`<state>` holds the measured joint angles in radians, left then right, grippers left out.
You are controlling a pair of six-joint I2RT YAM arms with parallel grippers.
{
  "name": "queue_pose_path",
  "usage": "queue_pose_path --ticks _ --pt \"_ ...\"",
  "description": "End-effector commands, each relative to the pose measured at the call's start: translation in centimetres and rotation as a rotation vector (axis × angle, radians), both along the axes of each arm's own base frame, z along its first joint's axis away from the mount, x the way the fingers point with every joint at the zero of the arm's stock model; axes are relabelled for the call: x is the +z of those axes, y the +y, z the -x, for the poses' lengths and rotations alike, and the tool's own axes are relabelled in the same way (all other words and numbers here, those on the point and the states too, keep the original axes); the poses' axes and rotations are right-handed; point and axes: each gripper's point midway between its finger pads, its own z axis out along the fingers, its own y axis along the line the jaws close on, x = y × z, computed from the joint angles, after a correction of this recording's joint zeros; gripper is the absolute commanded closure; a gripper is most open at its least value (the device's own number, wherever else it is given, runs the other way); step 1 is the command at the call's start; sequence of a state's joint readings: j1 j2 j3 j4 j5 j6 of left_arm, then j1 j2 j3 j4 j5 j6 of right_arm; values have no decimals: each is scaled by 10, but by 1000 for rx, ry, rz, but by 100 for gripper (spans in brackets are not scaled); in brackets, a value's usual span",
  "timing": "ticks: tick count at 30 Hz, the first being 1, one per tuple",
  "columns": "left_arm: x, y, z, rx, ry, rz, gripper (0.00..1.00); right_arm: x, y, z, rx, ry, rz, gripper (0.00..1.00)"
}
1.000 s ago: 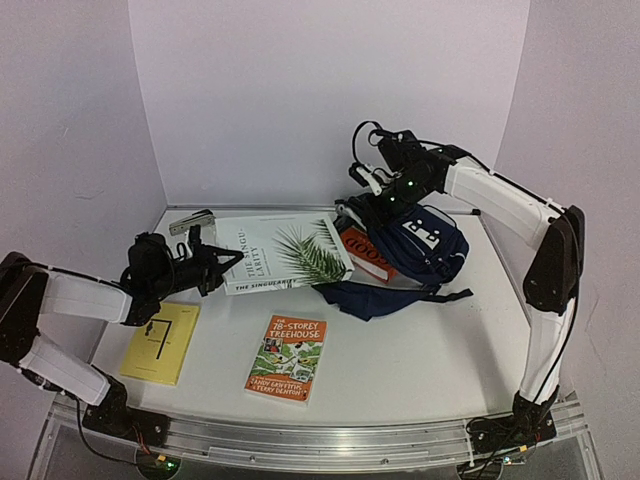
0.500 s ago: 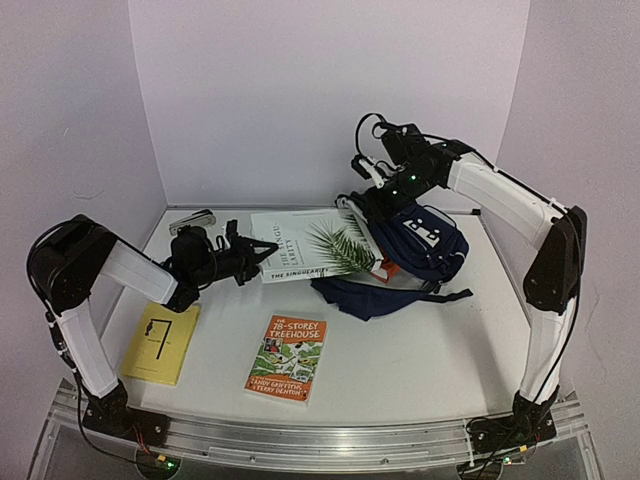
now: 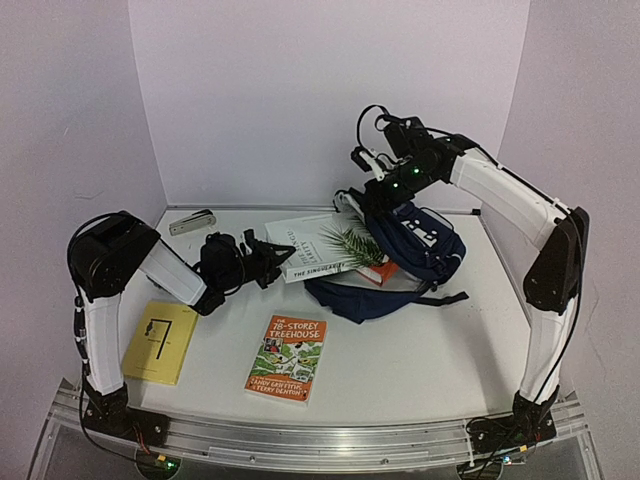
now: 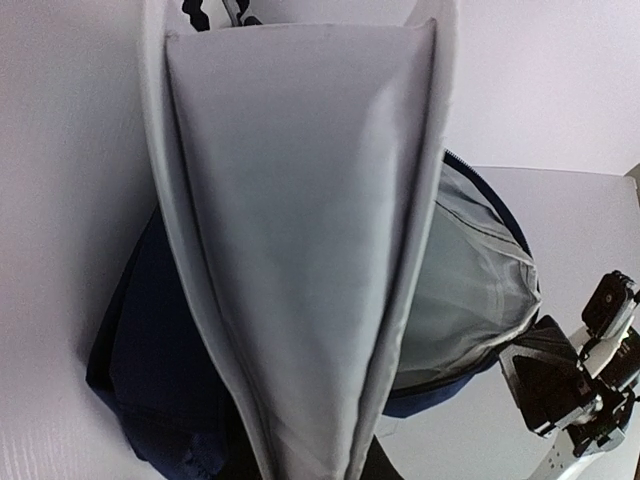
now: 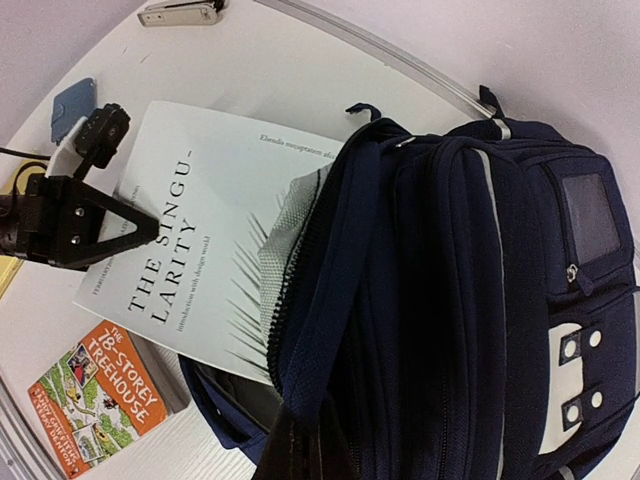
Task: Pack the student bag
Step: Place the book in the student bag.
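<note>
The student bag (image 3: pixel 415 245), dark navy, lies on its side at the back right with its mouth toward the left. My right gripper (image 3: pixel 372 196) is shut on the upper rim of that mouth and holds it up; its dark fingers (image 5: pixel 300 450) pinch the navy edge. A white book, "The Singularity" (image 3: pixel 315 250), lies tilted with its palm-leaf end inside the mouth. My left gripper (image 3: pixel 278 262) is shut on the book's left edge. In the left wrist view the book (image 4: pixel 300 230) fills the middle of the frame and hides most of the jaws, with the grey lining (image 4: pixel 470 290) behind it.
A red book (image 3: pixel 383 272) shows a sliver under the white one at the bag's mouth. An orange "78-Storey Treehouse" book (image 3: pixel 288 357) and a yellow book (image 3: pixel 160 340) lie flat near the front. A silver stapler (image 3: pixel 192 221) sits at the back left by the wall.
My left gripper has pushed the white book to the right, so its far end has gone further into the bag and covers most of the red book. The right gripper has risen slightly.
</note>
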<state>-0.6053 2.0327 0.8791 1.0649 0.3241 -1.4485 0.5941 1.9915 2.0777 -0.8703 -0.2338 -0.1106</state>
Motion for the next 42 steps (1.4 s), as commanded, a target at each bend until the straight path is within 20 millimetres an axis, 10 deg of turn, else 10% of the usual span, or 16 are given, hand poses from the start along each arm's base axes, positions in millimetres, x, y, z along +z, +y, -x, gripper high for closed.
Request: queue_pose_path --ticks 1,20,27,42 --pt "23 -21 -26 82 -37 29 97 60 23 2 54 -95 -175 100" --pt "17 -123 -48 78 -15 -27 80 63 45 3 102 -29 -273 100" --pt "12 -102 -18 39 -21 -128 38 61 38 3 88 -26 -263 100" --pt "21 -95 8 -19 21 -291 17 54 35 5 85 -14 -248 100"
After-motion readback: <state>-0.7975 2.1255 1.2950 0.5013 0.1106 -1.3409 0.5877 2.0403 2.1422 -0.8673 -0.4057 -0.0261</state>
